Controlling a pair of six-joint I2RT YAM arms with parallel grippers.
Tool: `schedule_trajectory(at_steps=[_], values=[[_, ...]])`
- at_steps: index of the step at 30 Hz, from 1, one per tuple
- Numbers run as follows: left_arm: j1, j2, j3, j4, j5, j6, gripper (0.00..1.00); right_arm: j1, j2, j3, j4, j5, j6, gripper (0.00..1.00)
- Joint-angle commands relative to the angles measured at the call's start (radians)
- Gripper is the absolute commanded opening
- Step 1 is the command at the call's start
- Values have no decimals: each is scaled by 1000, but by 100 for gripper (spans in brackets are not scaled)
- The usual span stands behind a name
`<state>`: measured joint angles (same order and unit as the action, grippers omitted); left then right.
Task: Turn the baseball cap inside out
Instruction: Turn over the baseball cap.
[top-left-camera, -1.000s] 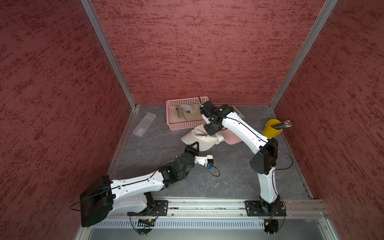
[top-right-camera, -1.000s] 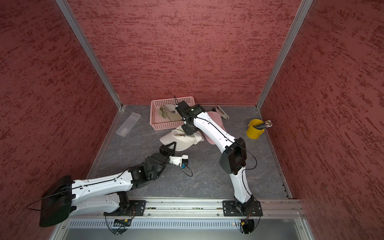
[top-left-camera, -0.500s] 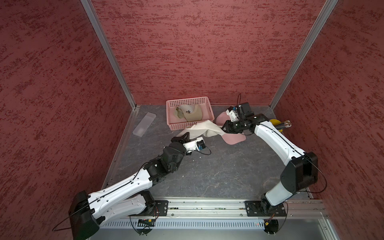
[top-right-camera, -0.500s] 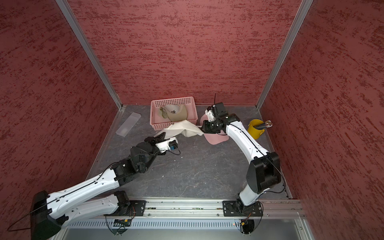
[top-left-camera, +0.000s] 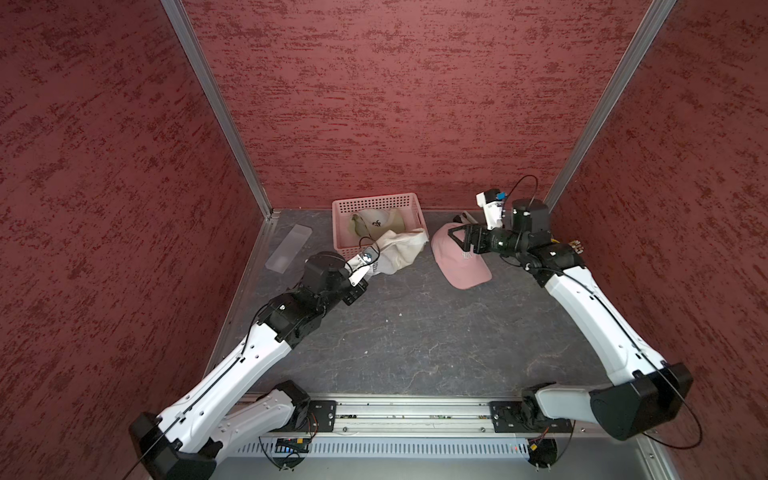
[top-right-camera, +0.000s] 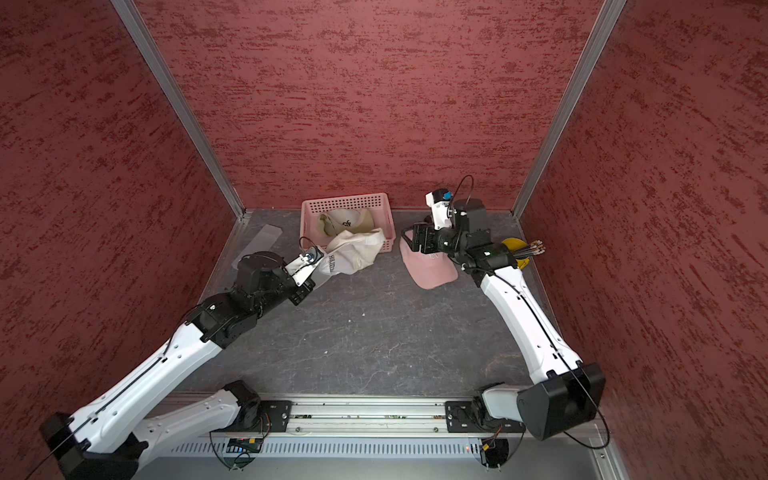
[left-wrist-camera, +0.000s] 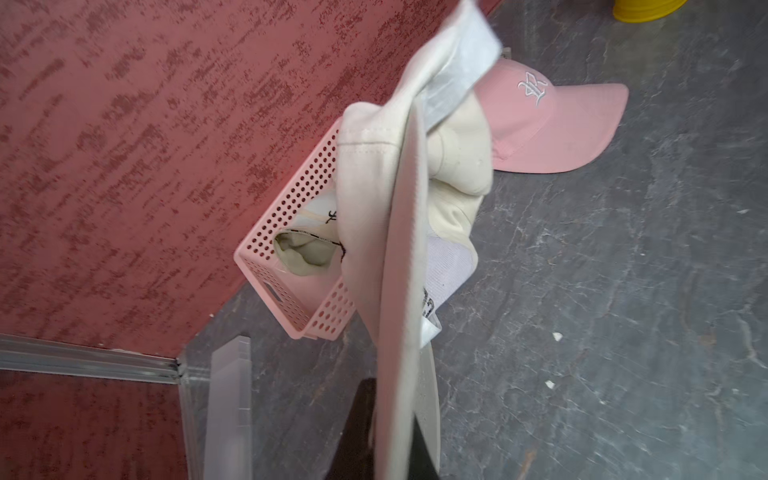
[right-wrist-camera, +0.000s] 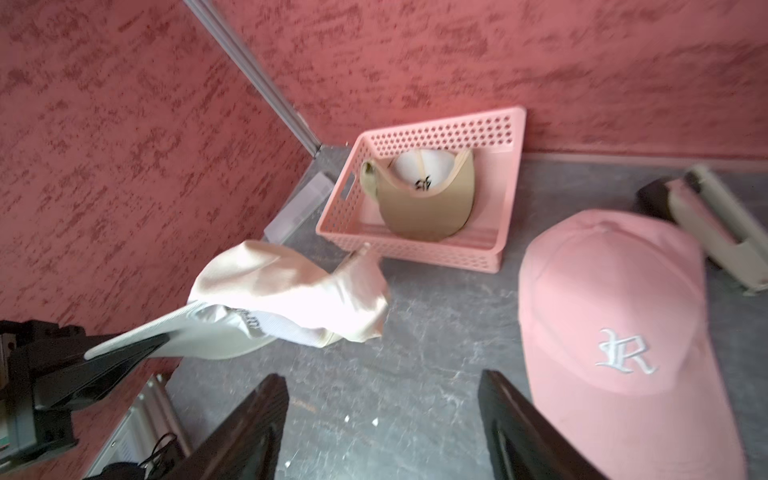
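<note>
The grey tabletop (top-left-camera: 415, 332) carries a pink perforated basket (top-left-camera: 374, 200) against the back wall, with a tan-brimmed cap (right-wrist-camera: 428, 199) lying inside it. The cream baseball cap (top-left-camera: 399, 249) hangs just in front of the basket, lifted off the surface. The left gripper (left-wrist-camera: 390, 440) is clamped on the edge of its brim. A pink cap (top-left-camera: 461, 266) lies flat beside it. The right gripper (right-wrist-camera: 380, 386) hovers over that pink cap's crown, spread wide and empty. A yellow cup (top-right-camera: 513, 245) of pens stands behind the right arm.

The cream cap looks light, with a stiff brim and a soft, floppy crown that bunches and sags. The brim makes a firm anchor. The loose crown cloth or the sweatband edge is probably the place for the free gripper to pinch and pull through.

The left wrist view shows the crown crumpled, with white lining and a label turned outward, which the top views only hint at. The right wrist view shows the empty gap between its fingers (right-wrist-camera: 266, 399).
</note>
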<state>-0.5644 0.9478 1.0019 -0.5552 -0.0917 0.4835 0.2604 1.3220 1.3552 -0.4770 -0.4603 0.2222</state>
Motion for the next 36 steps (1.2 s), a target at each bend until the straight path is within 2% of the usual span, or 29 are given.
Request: schedule_trajectory(at_steps=[1, 4, 7, 9, 13, 14, 16, 18, 19, 22, 24, 26, 29, 32, 36], values=[[101, -57, 32, -70, 339, -66, 0, -12, 13, -71, 104, -57, -112, 78], [231, -69, 30, -88, 555, -39, 0, -12, 22, -89, 105, -153, -267, 76], [387, -14, 95, -168, 834, -57, 0, -12, 13, -114, 77, -172, -406, 76], [425, 35, 142, -190, 915, -89, 0, -11, 12, -120, 63, -203, -471, 76], [431, 124, 217, -158, 936, -204, 0, -6, 62, -112, 96, -314, -455, 75], [431, 144, 231, -138, 925, -249, 0, 3, 80, -111, 126, -301, -418, 73], [431, 171, 255, -112, 901, -345, 0, 27, 111, -114, 206, -193, -322, 73], [431, 193, 278, -72, 848, -506, 0, 36, 129, -111, 253, -103, -222, 71], [428, 205, 298, -62, 785, -626, 0, 46, 129, -123, 279, -37, -175, 71], [431, 253, 375, -110, 679, -890, 0, 83, 89, -206, 368, 51, -143, 73], [438, 280, 404, -122, 664, -1043, 0, 120, 37, -289, 461, 83, -167, 73], [451, 300, 396, -74, 723, -1202, 0, 174, -12, -363, 550, 133, -209, 74], [439, 304, 366, -13, 737, -1361, 0, 303, -51, -440, 684, 268, -323, 76], [419, 298, 342, 11, 708, -1437, 0, 426, -36, -444, 774, 419, -436, 76], [395, 301, 323, 17, 683, -1480, 0, 540, 21, -416, 866, 590, -593, 78]])
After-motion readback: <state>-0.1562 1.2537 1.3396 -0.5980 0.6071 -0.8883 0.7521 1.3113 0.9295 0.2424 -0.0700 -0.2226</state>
